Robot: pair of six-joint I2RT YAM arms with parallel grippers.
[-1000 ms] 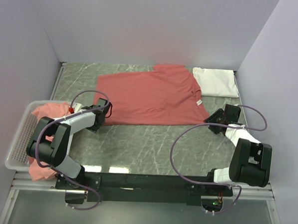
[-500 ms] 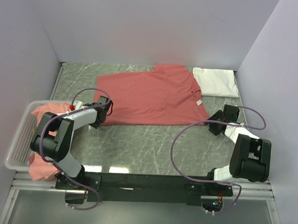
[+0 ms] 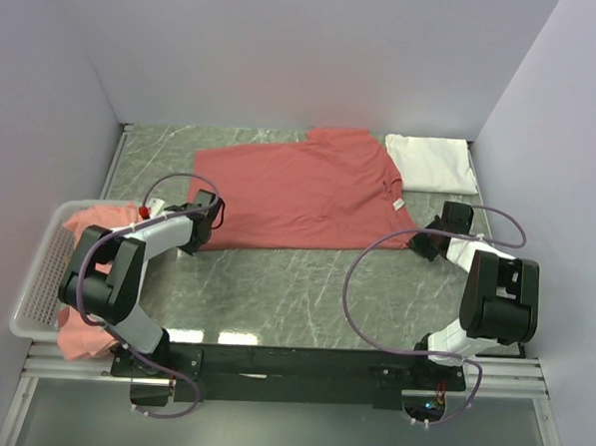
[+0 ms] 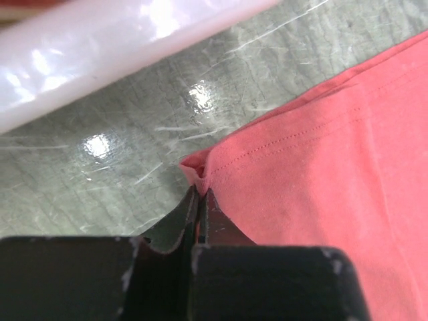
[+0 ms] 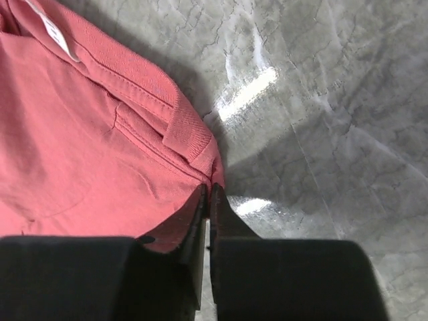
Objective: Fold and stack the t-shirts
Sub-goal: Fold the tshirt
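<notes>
A coral-red t-shirt (image 3: 300,193) lies spread flat on the marble table, its white neck label (image 3: 398,202) at the right. My left gripper (image 3: 202,222) sits at the shirt's near-left corner; in the left wrist view the jaws (image 4: 199,192) are shut with a small fold of the hem (image 4: 195,170) pinched between them. My right gripper (image 3: 424,240) is at the near-right corner, beside the collar. There the jaws (image 5: 208,192) are shut on the shirt's edge (image 5: 215,167). A folded white t-shirt (image 3: 431,162) lies at the back right.
A white mesh basket (image 3: 38,269) hangs off the table's left side with more coral-red shirts (image 3: 103,223) in it, one spilling over its near edge (image 3: 77,339). Grey walls close in the table at the back and on both sides.
Both grippers have shut on the shirt's near corners, the left first and then the right. The right gripper also edged in towards the shirt.
</notes>
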